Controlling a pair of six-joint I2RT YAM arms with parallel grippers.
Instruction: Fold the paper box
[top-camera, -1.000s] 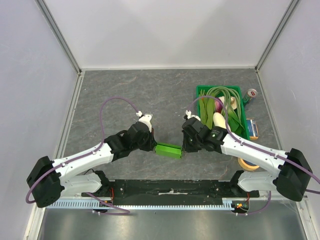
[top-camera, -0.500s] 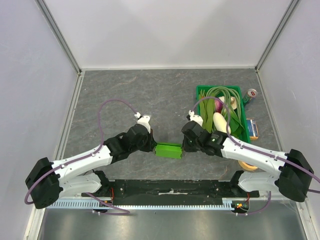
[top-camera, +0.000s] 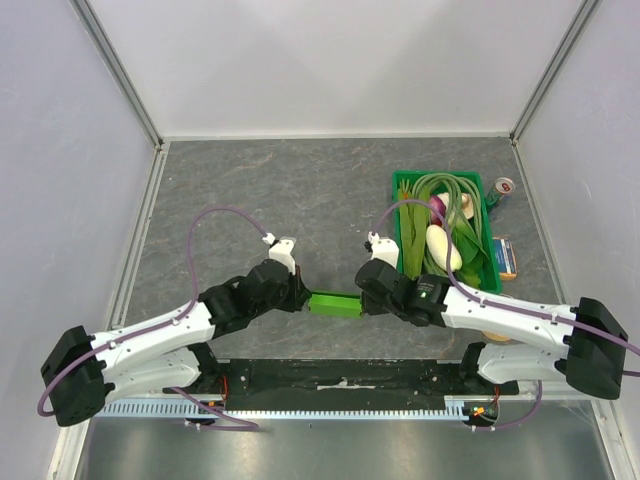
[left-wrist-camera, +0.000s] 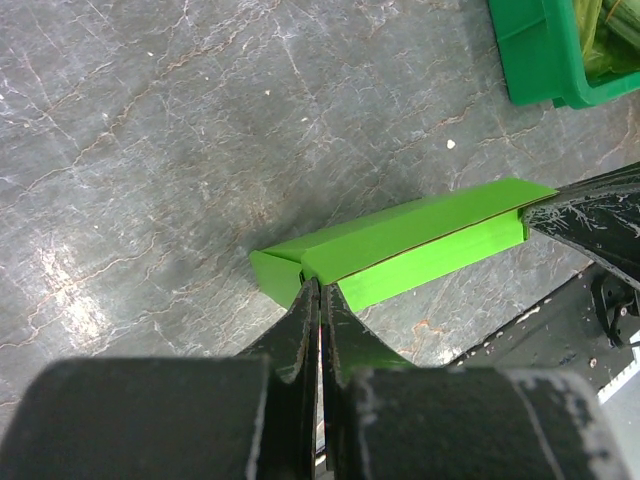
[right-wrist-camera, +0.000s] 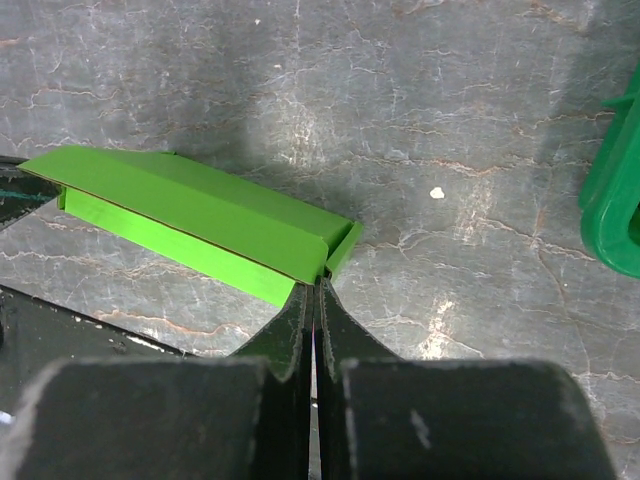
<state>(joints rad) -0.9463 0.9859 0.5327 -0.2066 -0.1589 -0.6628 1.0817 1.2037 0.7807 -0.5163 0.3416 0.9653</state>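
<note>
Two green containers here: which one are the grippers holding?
The small lime-green paper box, pinched at opposite ends by the left gripper and right gripper; the darker crate sits apart.

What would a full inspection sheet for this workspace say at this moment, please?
Surface: grey marbled tabletop, with one small white speck near the box.
Job's things: lime-green card paper box, folded long and narrow, held up between the two arms.
Clutter: dark-green plastic crate of vegetables at far right; small round can and blue-orange packet beside it.
Grippers: left gripper shut on the box's left end; right gripper shut on its right end.
Cables: purple cable looped above the left arm, another over the right arm; neither touches the box.
Surroundings: pale walls; black base rail at the near edge.
</note>
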